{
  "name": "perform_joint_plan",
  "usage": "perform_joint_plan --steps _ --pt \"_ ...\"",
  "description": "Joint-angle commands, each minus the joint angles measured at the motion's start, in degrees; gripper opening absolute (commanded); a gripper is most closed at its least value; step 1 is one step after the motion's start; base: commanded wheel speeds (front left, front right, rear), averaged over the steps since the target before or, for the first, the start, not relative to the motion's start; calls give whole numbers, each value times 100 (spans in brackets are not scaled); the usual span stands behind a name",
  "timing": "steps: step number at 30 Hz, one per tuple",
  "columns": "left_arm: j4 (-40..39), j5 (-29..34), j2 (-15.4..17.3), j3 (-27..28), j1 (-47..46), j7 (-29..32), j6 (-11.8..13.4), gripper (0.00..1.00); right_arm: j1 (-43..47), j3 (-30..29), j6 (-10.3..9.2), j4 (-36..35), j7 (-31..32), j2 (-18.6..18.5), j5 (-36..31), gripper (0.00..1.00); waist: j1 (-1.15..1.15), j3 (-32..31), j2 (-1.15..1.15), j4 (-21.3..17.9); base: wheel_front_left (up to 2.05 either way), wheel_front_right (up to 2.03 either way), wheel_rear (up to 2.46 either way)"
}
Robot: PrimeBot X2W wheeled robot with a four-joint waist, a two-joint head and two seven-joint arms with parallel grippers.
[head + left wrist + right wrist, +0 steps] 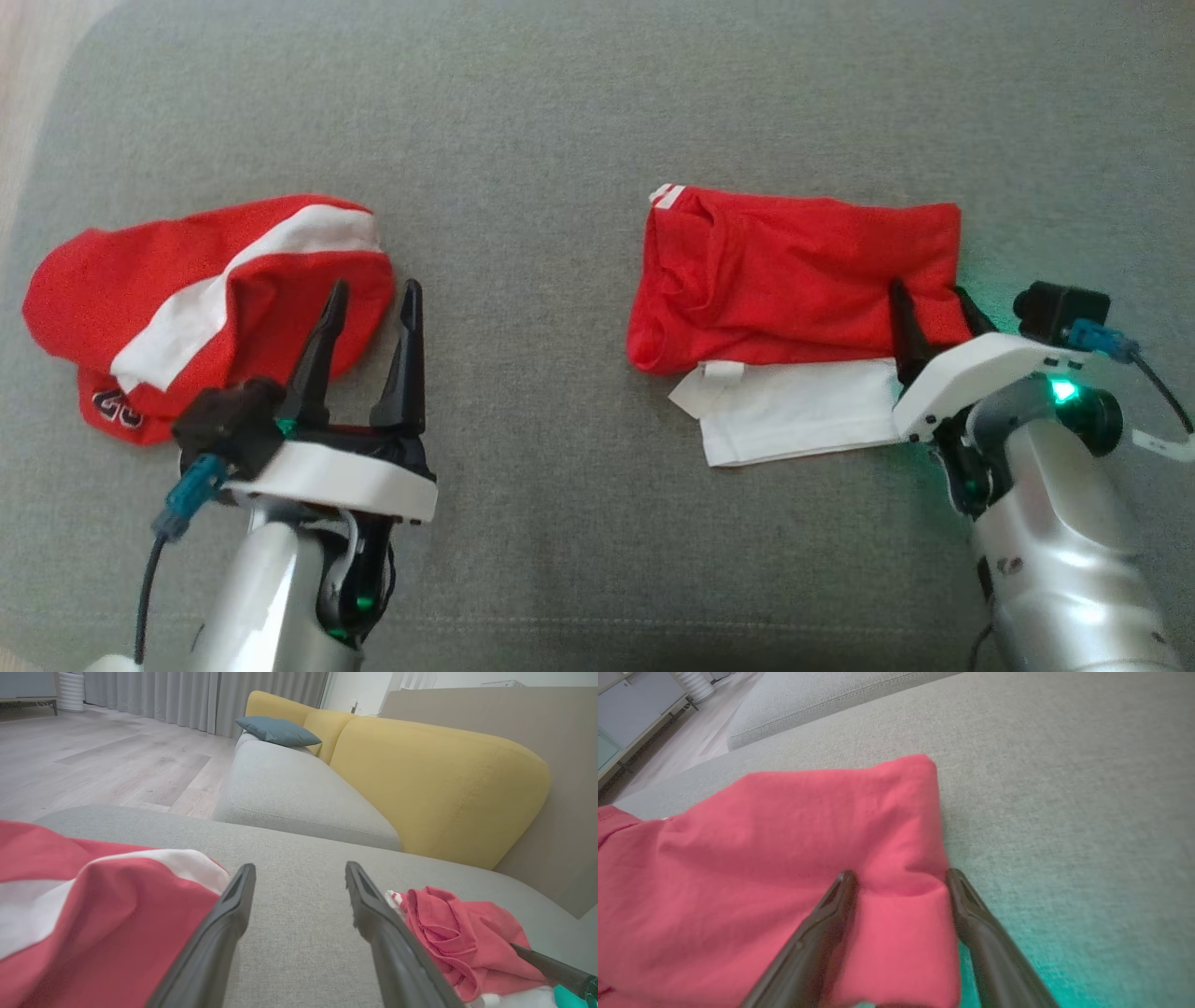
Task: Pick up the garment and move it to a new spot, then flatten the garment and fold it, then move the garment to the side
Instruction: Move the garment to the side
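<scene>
One seat cushion (560,112): grey fabric, it carries both garments, and both arms reach in over it; its rounded far-left corner gives onto wooden floor (93,760).
Backrest (444,779): yellow and padded, it rises behind the cushion in the left wrist view.
Neighbouring cushion (289,788): grey, next along the sofa, with a blue pillow (278,731) lying at its far end.
Folded garment (794,271): red, on the right half of the seat cushion. Its long axis runs left to right across the head view. A white-striped corner lies at the far left, and a white layer sticks out along the near edge.
Crumpled garment (187,289): red with a broad white band and dark lettering at its near edge. It sits bunched on the left half, well apart from the folded one.
Open room: a wide strip of bare grey lies between the two garments, with more bare cushion beyond them and to the right of the folded one.
Right gripper (929,291): at the folded garment's near right corner, fingers spread wide. One finger stands on each side of the corner, with red cloth lying between them, not pinched.
Left gripper (374,286): fingers wide apart and holding nothing. It sits just beside the crumpled garment's right edge, one finger over the cloth, the other over bare cushion.
</scene>
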Motion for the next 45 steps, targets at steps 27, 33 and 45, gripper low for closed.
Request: perform_joint_plan --steps 27,33,45 --pt "-272 54 28 205 -472 -30 -76 100 -1320 -3 -4 87 -344 -2150 -1140 0 0 270 0 -343 0 0 0" --pt "-264 37 28 263 -459 -30 -17 100 -1336 -197 -4 -201 -369 -2424 -1522 0 0 321 0 -264 0 0 0" --pt "-247 -8 28 306 -509 -30 -21 100 -1208 -342 -4 -609 -233 -2264 -1505 56 0 396 0 -242 0 0 0"
